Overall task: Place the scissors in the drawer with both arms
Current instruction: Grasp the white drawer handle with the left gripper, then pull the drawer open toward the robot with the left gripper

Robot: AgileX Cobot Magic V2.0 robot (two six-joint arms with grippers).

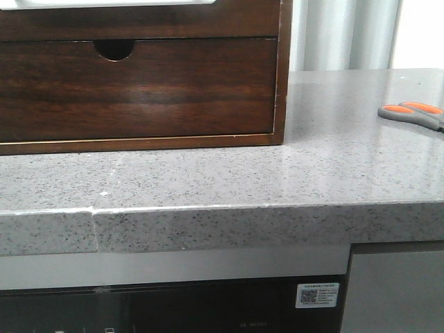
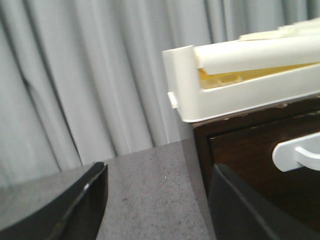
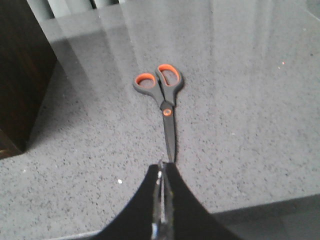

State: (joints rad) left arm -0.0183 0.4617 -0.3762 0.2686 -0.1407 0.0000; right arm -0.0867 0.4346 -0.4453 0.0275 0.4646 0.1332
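The scissors [image 3: 161, 100] lie flat on the worktop [image 1: 208, 180], right of the closed drawer [image 1: 139, 87]. The right hand [image 3: 163, 167] is clenched on nothing — the left hand [image 2: 155, 200] is released.

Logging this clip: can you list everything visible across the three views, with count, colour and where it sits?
scissors: one, grey handles with orange loops, dark blades, flat on the countertop to the right of the cabinet.
drawer: one, glossy dark brown, shut, half-round notch in its top edge, on the left of the front view.
cabinet frame: one, brown wood, around the drawer.
countertop: one, grey speckled stone.
white tray: one, white with yellow inside, on top of the cabinet.
curtain: grey-white, behind the counter.
left gripper: black fingers apart, holding nothing, beside the cabinet.
right gripper: black fingers together, near the scissors' blade tip.
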